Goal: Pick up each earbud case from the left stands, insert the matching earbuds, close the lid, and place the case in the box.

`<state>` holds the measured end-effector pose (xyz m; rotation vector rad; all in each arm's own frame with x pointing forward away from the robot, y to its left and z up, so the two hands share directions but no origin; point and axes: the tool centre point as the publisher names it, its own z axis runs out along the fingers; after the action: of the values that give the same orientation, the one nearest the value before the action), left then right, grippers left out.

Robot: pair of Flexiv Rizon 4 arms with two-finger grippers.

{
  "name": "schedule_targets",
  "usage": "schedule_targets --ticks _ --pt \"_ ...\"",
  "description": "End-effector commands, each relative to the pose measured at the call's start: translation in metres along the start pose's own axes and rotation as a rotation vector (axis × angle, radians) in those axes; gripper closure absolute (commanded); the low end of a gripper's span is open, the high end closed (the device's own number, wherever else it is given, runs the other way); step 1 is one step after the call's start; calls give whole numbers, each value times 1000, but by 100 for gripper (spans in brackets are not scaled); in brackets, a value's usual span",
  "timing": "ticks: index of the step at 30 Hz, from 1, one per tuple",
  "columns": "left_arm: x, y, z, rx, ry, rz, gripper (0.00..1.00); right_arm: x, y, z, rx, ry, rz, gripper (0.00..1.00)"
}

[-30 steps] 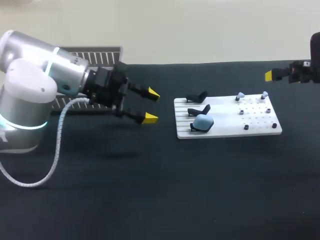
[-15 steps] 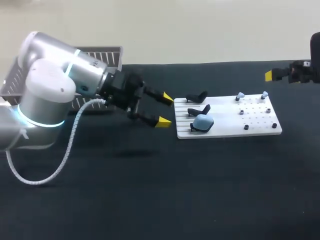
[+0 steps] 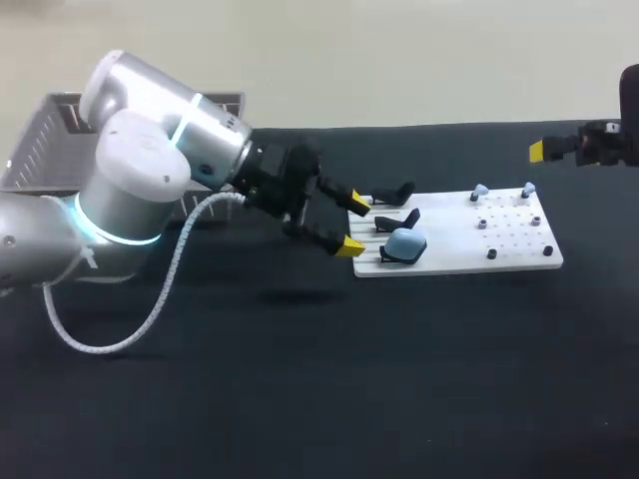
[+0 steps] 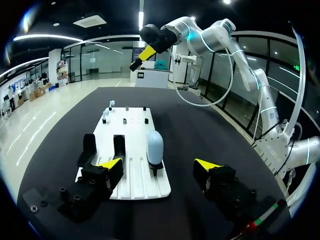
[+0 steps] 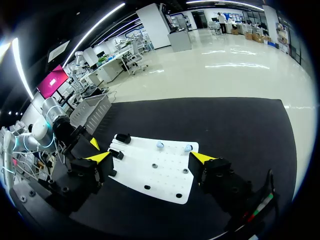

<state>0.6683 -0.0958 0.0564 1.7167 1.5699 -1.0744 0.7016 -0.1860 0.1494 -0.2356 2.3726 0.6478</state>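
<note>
One second: left gripper, fingers spread, advanced to white board edge; blue case just ahead, probably not yet between tips. Grasp next. Right gripper spread, unmoved.

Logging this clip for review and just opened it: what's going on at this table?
The left tool, open and empty, hangs at the white board's left edge, just short of the light blue earbud case sitting on the front stand. The other two stands are empty. The right tool hovers open beyond the board's far end, holding nothing. Two earbuds sit on their pegs.
</note>
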Motion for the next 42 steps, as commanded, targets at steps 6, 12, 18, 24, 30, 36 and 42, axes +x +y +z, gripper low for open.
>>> schedule_targets --ticks 6,12,18,24,30,36,42 --pt "2 4 12 15 5 7 7 0 0 0 1 0 -1 0" --pt "4 0 17 -8 8 9 15 0 0 0 1 0 -1 0" --pt "3 -4 21 -38 6 9 20 0 0 0 1 0 -1 0" --pt "4 -4 28 -40 6 8 20 0 0 0 1 0 -1 0" --pt "4 -2 30 -38 5 9 27 0 0 0 1 0 -1 0" --pt "2 0 34 -32 -3 12 28 0 0 0 1 0 -1 0" --pt "2 1 37 -22 -3 13 33 0 0 0 1 0 -1 0"
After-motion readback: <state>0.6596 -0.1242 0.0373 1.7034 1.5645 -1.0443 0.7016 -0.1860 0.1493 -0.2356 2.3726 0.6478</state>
